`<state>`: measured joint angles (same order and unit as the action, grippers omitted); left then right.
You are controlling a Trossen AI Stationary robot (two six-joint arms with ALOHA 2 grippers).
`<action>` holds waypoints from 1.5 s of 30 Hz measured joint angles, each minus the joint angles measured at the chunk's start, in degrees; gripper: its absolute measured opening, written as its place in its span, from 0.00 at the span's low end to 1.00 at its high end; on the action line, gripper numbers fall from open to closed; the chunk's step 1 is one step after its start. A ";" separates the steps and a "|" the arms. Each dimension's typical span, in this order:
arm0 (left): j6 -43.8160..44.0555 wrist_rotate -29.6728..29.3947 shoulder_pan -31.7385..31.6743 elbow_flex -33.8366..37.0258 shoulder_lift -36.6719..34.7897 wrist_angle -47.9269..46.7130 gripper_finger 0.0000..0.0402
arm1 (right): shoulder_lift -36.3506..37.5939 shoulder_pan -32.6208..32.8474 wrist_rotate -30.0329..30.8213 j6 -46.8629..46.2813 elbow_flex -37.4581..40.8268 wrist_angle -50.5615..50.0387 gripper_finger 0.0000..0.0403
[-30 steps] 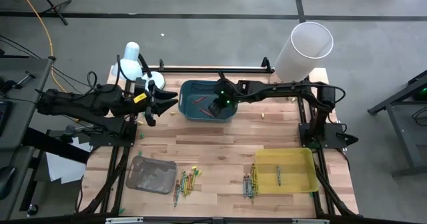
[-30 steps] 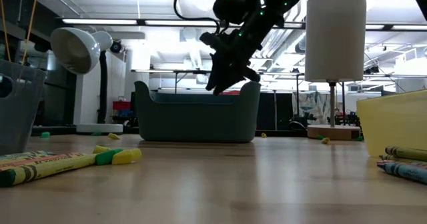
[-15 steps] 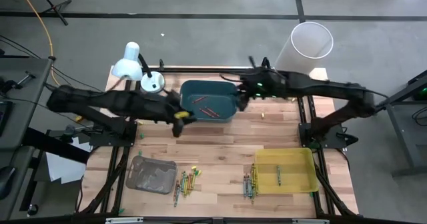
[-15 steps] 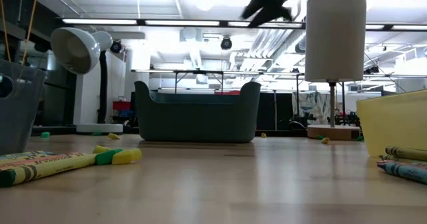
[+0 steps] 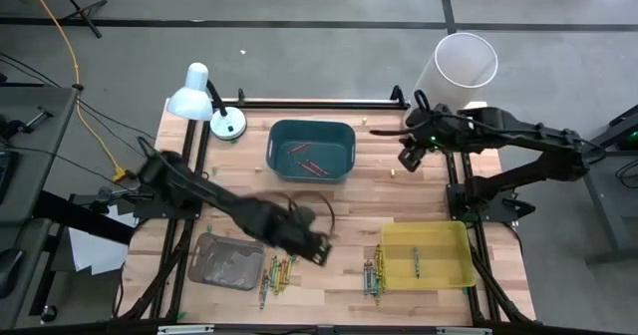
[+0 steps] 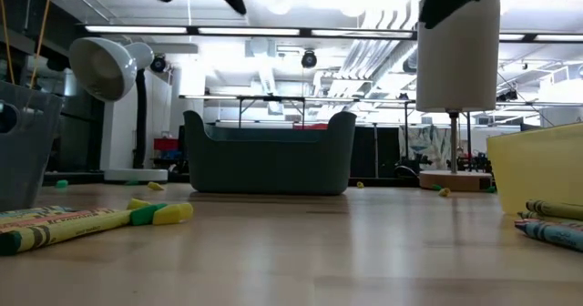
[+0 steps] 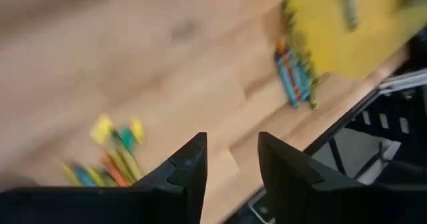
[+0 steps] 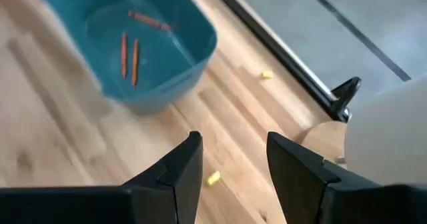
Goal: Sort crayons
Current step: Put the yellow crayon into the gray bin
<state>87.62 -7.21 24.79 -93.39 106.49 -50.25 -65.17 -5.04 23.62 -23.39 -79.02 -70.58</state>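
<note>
— How do the left jaws (image 5: 321, 251) stand?
— Apart, with bare wood showing in the gap and nothing between them. In the high view they hang over the lower middle of the table (image 5: 349, 215), just above the loose heap of thin wax crayons (image 5: 278, 271) in yellow, green and orange that lies beside the grey plastic tray (image 5: 227, 262) at the lower left.

— And the right jaws (image 5: 409, 157)?
— Also apart and empty. They sit at the upper right of the high view, between the teal plastic bin (image 5: 312, 150) and the tall white cylinder (image 5: 455, 74), with small yellow crumbs (image 8: 213, 178) on the wood under them.

— Where are the rest of the crayons?
— Three red-orange sticks (image 8: 131, 50) lie in the bottom of the teal bin. Another row of mixed crayons (image 5: 374, 272) lies against the left side of the yellow plastic tray (image 5: 439, 265) at the lower right, and one green crayon (image 5: 416, 263) lies inside that tray.

— Anything else on the table?
— A white desk lamp (image 5: 199, 100) at the upper left.
</note>
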 joint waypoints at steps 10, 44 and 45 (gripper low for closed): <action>17.94 5.59 5.65 -14.37 17.90 -14.80 0.30 | 0.95 0.02 -5.20 5.80 0.02 0.25 0.40; 17.17 8.23 5.06 -12.64 24.92 -19.53 0.30 | 0.90 0.02 -6.08 5.69 0.02 0.49 0.40; 17.08 8.21 5.06 -12.32 24.92 -18.29 0.30 | 0.93 0.02 -6.06 5.69 0.02 0.51 0.40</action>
<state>104.71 0.99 29.85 -105.71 131.41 -68.54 -64.25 -5.02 17.56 -17.69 -79.00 -70.06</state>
